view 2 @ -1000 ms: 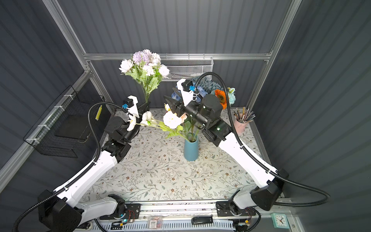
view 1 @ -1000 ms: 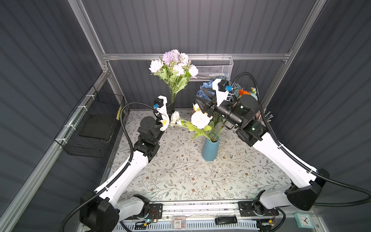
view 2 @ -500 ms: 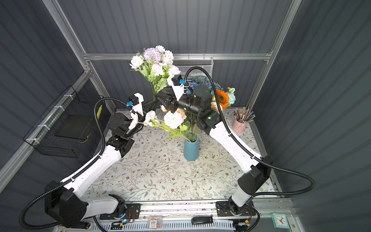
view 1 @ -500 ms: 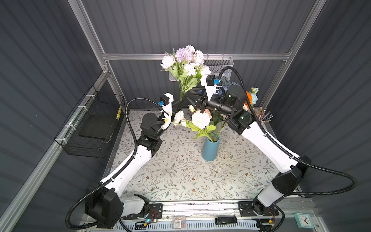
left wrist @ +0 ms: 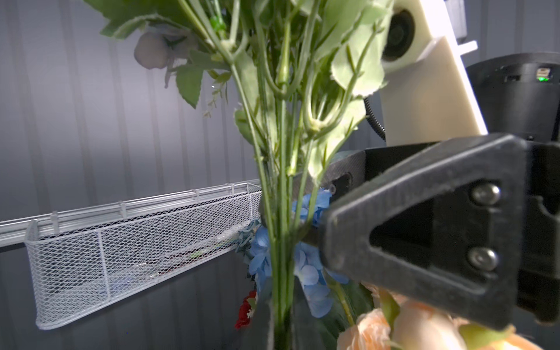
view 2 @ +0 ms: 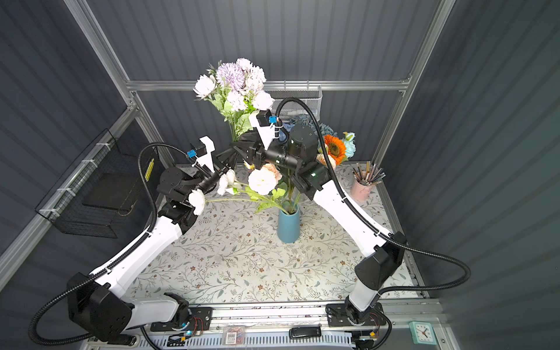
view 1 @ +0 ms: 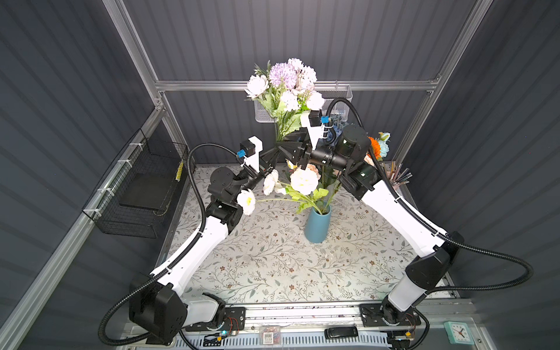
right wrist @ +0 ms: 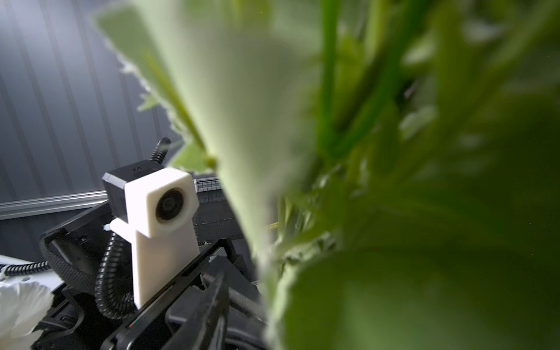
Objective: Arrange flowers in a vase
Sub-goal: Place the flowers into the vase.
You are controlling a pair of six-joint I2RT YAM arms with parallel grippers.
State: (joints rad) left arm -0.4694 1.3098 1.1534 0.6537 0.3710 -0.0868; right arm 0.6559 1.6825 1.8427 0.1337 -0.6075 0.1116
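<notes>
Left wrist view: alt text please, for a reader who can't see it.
A bunch of green stems rises upright through the middle, with the right pincer open at it. Behind are a white mesh basket and blue hydrangea.

Bunch carried toward the vase; right arm swung in to meet it.
Lilac-and-white bunch (view 1: 285,88), in the left gripper (view 1: 273,152), moved a little right, still left of the blue vase (view 1: 316,225) and behind it. Right gripper (view 1: 281,147) moved a little left to the stems, jaws narrowing either side of them. Orange sunflower (view 1: 374,148) now shows more fully.
</notes>
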